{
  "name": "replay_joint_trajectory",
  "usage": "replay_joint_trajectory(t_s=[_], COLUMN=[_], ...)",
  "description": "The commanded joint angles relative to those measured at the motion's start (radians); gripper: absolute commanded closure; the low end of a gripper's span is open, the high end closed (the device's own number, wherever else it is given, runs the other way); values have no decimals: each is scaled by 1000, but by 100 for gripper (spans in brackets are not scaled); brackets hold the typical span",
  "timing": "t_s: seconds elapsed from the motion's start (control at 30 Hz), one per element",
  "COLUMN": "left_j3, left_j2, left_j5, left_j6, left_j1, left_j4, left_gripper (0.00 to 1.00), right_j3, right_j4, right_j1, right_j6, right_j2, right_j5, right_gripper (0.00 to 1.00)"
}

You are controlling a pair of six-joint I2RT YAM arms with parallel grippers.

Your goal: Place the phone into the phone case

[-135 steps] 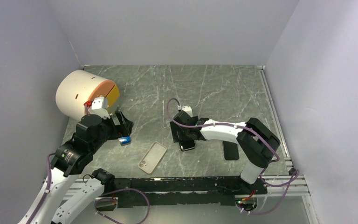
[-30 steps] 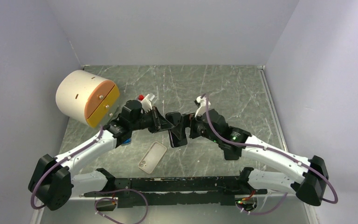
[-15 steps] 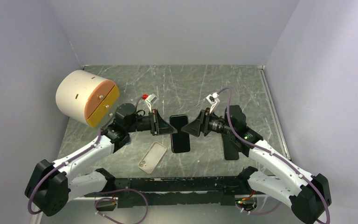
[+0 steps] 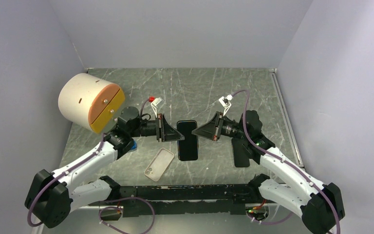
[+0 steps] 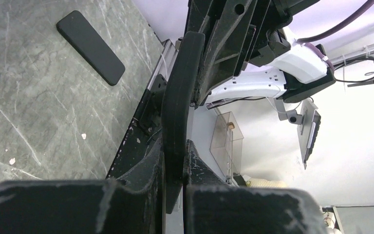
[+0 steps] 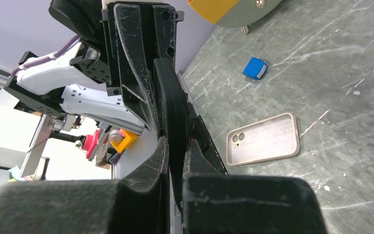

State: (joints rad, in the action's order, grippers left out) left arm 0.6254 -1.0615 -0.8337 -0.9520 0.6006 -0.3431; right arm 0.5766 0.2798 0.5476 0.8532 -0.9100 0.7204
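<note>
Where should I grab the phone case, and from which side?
Probably pinch a long side wall mid-length, from above, one finger inside the rim. The phone case lies flat, seemingly open side up, so only its thin walls offer a hold.

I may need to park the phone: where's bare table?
Bare: the far strip by the back wall, and the near patch between phone case and spare black phone. Crowded: left, around the cylinder and blue block.

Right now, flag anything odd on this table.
The left hand and right hand both pinch one phone from opposite sides. The case lies empty and askew nearby. A second phone lies at the right.
</note>
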Motion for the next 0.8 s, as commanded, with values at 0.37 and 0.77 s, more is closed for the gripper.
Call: replay_joint_trajectory(t_s=[0.37, 0.77], left_j3=[54, 60], left_j2=[-9, 16], left_j5=[32, 43], left_j6=[-15, -52], left_j1=[7, 7], left_j4=[-8, 34], left_gripper=[97, 65], right_j3=[63, 59], right_j4=[104, 166], right_j1=[13, 12], right_j6=[44, 160], right_j2=[-58, -57], right_j5=[47, -76], right_gripper=[67, 100])
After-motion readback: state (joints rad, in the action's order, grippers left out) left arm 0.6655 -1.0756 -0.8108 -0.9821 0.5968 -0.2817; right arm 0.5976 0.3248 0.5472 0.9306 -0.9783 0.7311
